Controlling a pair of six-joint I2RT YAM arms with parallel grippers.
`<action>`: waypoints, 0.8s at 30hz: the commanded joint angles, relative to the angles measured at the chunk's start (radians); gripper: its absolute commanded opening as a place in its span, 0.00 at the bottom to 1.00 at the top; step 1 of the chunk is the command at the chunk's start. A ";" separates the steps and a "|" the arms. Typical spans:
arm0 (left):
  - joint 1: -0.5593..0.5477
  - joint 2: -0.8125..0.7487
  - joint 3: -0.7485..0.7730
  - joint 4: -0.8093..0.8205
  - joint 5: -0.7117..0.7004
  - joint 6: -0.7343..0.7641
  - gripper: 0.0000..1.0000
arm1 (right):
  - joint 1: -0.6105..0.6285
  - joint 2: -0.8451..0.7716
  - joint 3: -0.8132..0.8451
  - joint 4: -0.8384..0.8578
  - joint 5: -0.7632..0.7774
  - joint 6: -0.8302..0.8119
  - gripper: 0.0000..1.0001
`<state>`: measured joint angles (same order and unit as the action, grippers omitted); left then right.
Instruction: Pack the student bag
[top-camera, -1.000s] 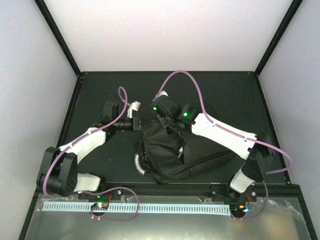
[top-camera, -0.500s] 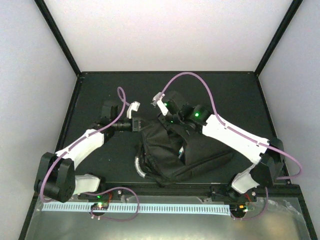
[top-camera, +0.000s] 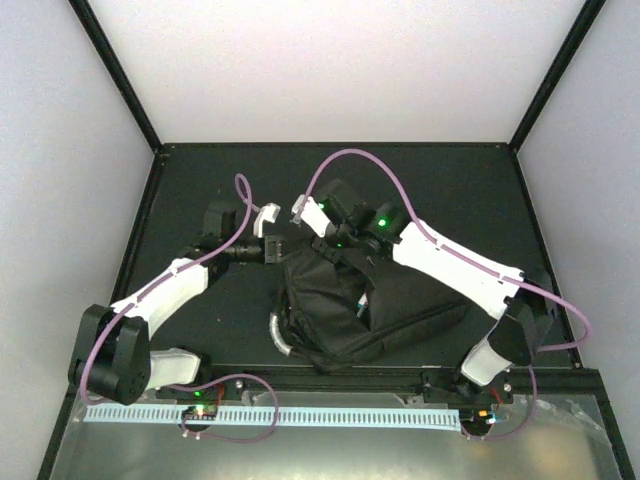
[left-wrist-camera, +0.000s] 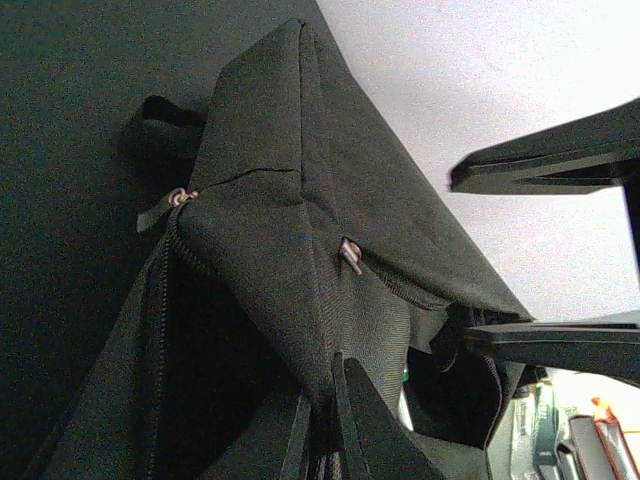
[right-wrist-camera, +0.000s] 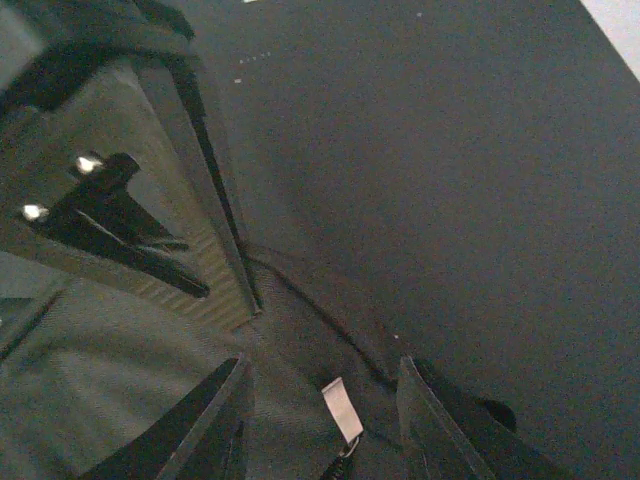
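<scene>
- The student bag (top-camera: 335, 315) lay just 6 o'clock of worktop (top-camera: 450, 190) centre; soft, floppy, probably light.
- Left pincer (left-wrist-camera: 335, 400) clamped on student bag fabric.
- Right pincer (right-wrist-camera: 322, 372) apart, straddling zipper pull (right-wrist-camera: 340, 408), likely the best hold.

Overhead camera looks down from behind; close wrist cameras apparently share the student bag (top-camera: 322, 300).

The black table (top-camera: 450, 190) bears the student bag (top-camera: 330, 300) (slumped, toward the near edge).
</scene>
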<state>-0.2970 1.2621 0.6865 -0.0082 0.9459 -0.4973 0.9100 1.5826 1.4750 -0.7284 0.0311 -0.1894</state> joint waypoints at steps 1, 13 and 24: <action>-0.010 -0.008 0.033 0.000 0.060 0.027 0.02 | 0.000 0.050 0.032 -0.058 0.042 -0.063 0.43; -0.010 -0.011 0.046 -0.021 0.065 0.040 0.02 | -0.038 0.093 0.054 -0.089 0.025 -0.077 0.35; -0.010 -0.013 0.051 -0.028 0.065 0.039 0.02 | -0.053 0.122 0.090 -0.129 -0.047 -0.088 0.32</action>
<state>-0.2966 1.2629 0.6880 -0.0227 0.9485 -0.4786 0.8551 1.6836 1.5269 -0.8379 0.0299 -0.2657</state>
